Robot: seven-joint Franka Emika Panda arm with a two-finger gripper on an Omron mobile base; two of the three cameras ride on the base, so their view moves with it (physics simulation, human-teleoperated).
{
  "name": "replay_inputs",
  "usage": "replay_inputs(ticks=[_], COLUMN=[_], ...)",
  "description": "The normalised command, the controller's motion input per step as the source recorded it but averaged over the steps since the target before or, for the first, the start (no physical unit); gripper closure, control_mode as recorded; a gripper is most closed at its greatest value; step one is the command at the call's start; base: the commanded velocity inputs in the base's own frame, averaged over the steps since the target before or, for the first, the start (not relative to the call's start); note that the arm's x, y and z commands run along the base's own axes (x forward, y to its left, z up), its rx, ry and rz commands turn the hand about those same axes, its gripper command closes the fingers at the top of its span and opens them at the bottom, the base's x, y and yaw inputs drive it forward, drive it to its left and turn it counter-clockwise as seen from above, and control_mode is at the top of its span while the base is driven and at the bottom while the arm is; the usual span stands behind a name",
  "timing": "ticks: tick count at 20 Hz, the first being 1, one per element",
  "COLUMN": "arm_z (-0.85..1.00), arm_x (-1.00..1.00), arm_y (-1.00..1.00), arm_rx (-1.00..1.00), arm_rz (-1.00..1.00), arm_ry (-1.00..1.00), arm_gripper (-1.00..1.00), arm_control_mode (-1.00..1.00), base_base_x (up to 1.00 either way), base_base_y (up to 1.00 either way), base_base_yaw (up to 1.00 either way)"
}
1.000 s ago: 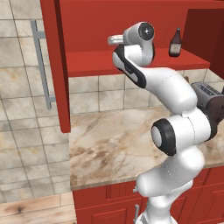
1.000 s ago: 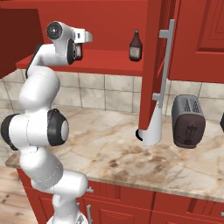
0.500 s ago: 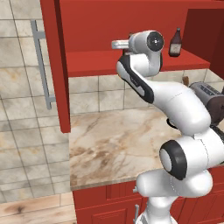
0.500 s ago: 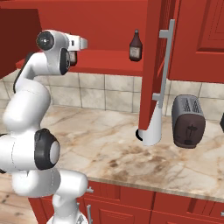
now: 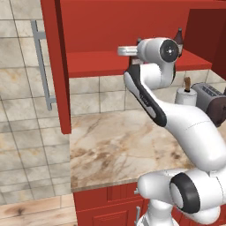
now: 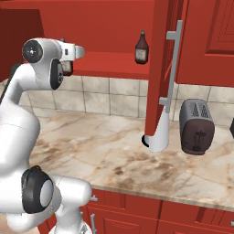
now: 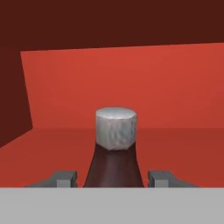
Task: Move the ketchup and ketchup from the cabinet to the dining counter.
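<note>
Now | my gripper (image 7: 112,178) is holding the ketchup bottle (image 7: 114,168) and drawing it back out of the cabinet (image 7: 131,87) | jaws closed on the bottle | carry to the counter next

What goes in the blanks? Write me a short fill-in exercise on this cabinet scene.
1. The bottle between the fingers has a ____ cap.
2. The other bottle stands upright on the cabinet's ____.
3. On the worktop, the dark appliance beside the white roll is a ____.

Missing words: grey; shelf; toaster
</note>
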Motion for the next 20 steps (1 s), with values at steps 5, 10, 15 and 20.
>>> replay_inputs(ticks=[5,10,15,20], arm_z=[0.00,0.00,-0.03,-0.03], arm_x=[-0.67,-0.69,-0.52,-0.52], arm_y=[0.00,0.00,-0.02,-0.07], arm_rx=[0.00,0.00,0.00,0.00], arm_rz=[0.00,0.00,0.00,0.00], arm_ry=[-0.01,-0.04,0.00,0.00], arm_gripper=[1.00,1.00,1.00,1.00], arm_control_mode=[-1.00,-1.00,-1.00,-1.00], base_base_x=[0.00,0.00,0.00,0.00], base_base_y=[0.00,0.00,0.00,0.00], base_base_yaw=[0.00,0.00,0.00,0.00])
